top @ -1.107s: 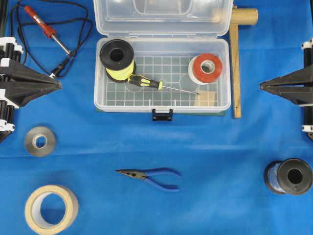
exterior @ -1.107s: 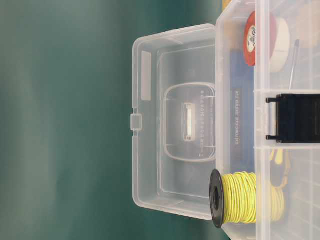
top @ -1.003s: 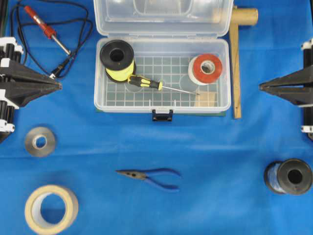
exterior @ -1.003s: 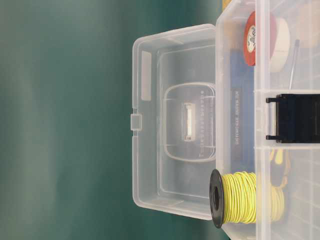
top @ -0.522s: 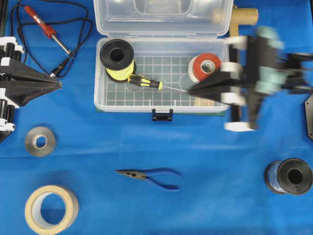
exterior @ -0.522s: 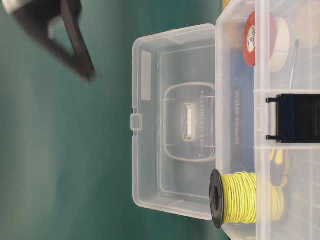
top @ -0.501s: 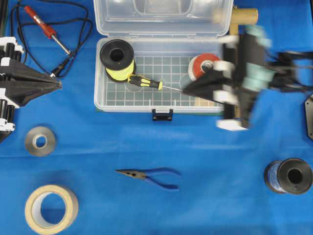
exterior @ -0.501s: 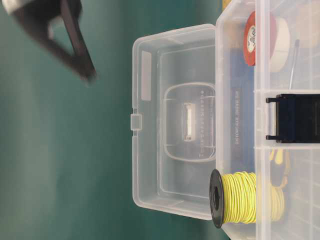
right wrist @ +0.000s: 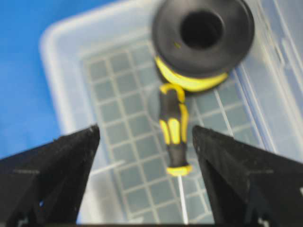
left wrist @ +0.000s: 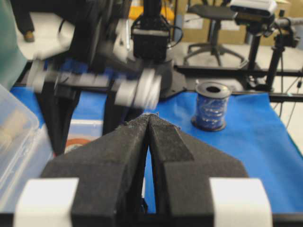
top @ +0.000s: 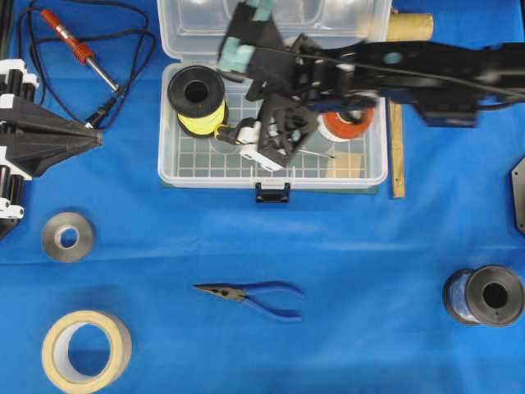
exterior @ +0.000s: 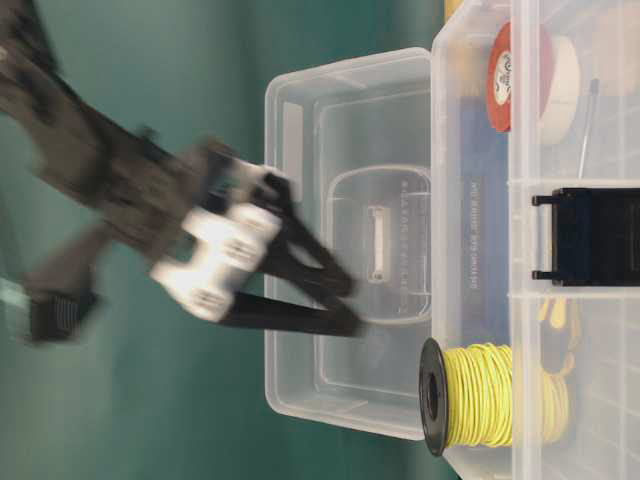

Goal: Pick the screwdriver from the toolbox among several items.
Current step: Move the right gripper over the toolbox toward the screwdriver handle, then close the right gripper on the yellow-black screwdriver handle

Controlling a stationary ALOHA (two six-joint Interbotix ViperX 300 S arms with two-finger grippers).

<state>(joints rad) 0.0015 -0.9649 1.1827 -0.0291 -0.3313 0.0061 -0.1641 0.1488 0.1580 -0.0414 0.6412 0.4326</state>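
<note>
On the gridded floor of the toolbox (top: pixel 172 168) lies the screwdriver (right wrist: pixel 174 130), its yellow-and-black handle butting against a spool of yellow wire (top: pixel 197 100) at the box's left end, the thin silver shaft running off toward the opposite end. Directly above it hangs the right claw (right wrist: pixel 144 175), fingers spread wide, one to each side of the handle and touching nothing; from overhead the same claw (top: pixel 275 144) covers most of the tool, with only the butt of the handle showing. The right arm reaches in across the box from the right. A red-and-white tape roll (top: pixel 349 123) sits in the toolbox's right end, partly under that arm. The clear lid stands open at the back, and the black latch (top: pixel 272 193) is at the front wall.

At the left edge of the blue counter (top: pixel 246 238) the left claw (top: pixel 97 139) has its pads pressed together, holding nothing. Around the box lie a red-handled soldering iron (top: pixel 74 48) with its black cord, blue needle-nose pliers (top: pixel 254 295), a grey tape roll (top: pixel 67 236), a masking tape roll (top: pixel 86 351) and a spool of blue wire (top: pixel 484 295).
</note>
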